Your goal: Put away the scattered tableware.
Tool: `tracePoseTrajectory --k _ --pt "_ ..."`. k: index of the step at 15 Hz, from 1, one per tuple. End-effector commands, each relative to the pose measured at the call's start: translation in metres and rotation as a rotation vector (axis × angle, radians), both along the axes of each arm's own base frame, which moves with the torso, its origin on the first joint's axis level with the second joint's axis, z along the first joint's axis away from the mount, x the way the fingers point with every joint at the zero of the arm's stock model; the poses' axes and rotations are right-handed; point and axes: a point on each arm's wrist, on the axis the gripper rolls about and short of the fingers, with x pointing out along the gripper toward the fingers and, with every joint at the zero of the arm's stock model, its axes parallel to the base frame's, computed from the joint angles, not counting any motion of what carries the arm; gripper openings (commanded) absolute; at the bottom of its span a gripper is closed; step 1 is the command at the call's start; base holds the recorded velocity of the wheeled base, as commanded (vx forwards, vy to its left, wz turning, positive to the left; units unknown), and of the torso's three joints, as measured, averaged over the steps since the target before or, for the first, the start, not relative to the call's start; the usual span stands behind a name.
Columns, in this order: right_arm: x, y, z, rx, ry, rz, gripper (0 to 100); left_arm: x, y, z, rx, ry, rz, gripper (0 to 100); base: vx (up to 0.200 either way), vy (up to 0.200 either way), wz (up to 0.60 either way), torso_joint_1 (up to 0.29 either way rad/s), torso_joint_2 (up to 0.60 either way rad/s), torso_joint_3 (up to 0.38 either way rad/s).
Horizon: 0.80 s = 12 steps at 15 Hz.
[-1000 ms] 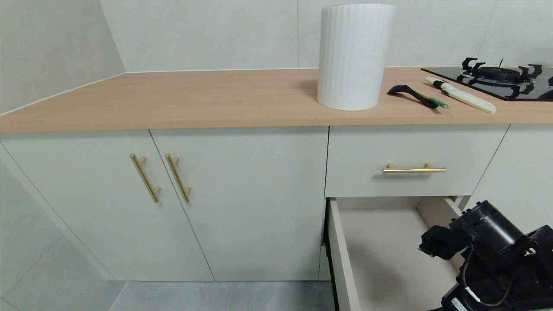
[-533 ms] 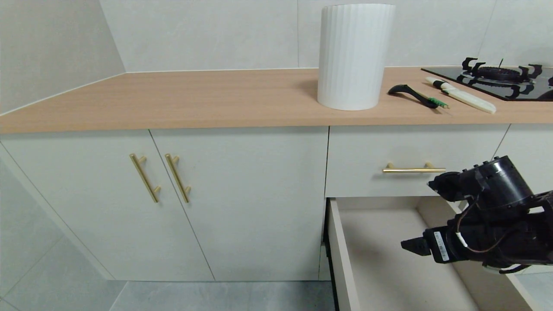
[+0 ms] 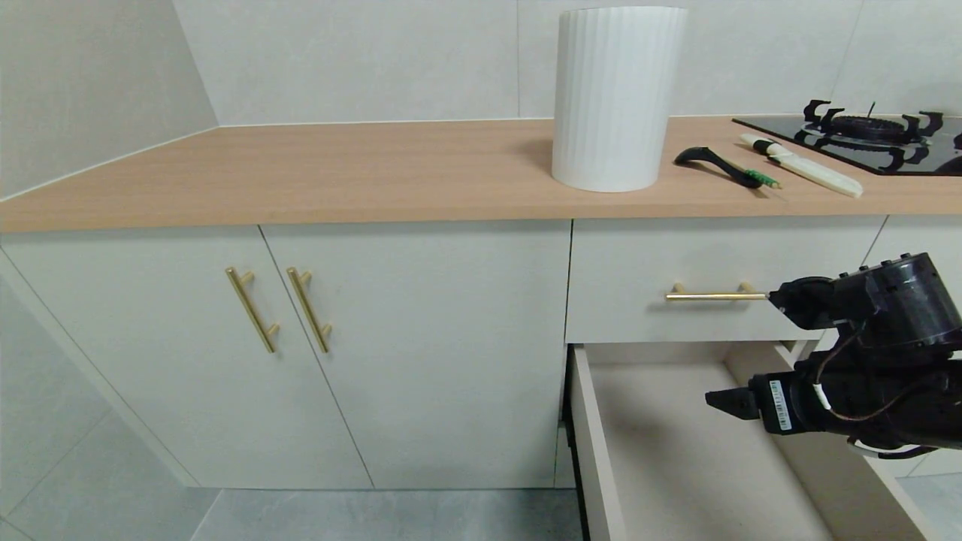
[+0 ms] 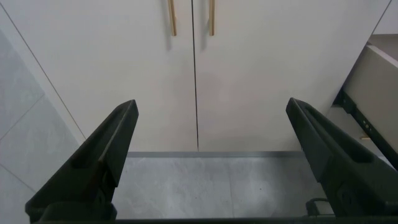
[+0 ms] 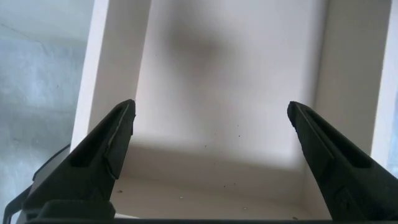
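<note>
1. Right gripper [image 5: 211,109] is hovering over the pulled-out lower drawer [image 3: 661,451]. Jaws are gaping wide, gripping nothing.
2. Left gripper [image 4: 211,106] is hanging low, facing the cabinet doors [image 4: 249,68] w/ the floor [image 4: 205,186] below. Jaws are also spread wide, nothing btwn them.
3. Tableware is lying up on the countertop [image 3: 338,173]. The black utensil [image 3: 721,167] w/ a green bit and the white knife [image 3: 803,167] are sitting near each other, btwn the white ribbed canister [image 3: 612,98] and the hob [image 3: 864,139].
4. Upper drawer [image 3: 714,255] is sitting closed.
</note>
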Motion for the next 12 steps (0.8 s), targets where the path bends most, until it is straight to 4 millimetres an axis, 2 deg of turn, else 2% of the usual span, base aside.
tracePoseTrajectory --k 1,3,6,12 --pt "-0.0026 -0.001 0.0038 0.005 -0.015 0.001 100 0.0001 0.0 0.0 0.0 0.001 0.001 100 0.0 0.0 0.0 0.0 0.0 0.0" --pt "-0.004 -0.0017 0.0052 0.004 -0.021 0.002 100 0.0001 0.0 0.0 0.0 0.001 0.001 100 0.0 0.0 0.0 0.024 -0.13 -0.102" --pt "-0.0055 -0.0024 0.0073 0.007 -0.03 0.001 100 0.0001 0.0 0.0 0.0 0.001 0.001 100 0.0 0.0 0.0 0.087 -0.24 -0.277" --pt "-0.0082 -0.0035 0.0085 -0.004 -0.038 0.013 100 0.0001 0.0 0.0 0.0 0.001 0.001 100 0.0 0.0 0.0 0.151 -0.5 -0.304"
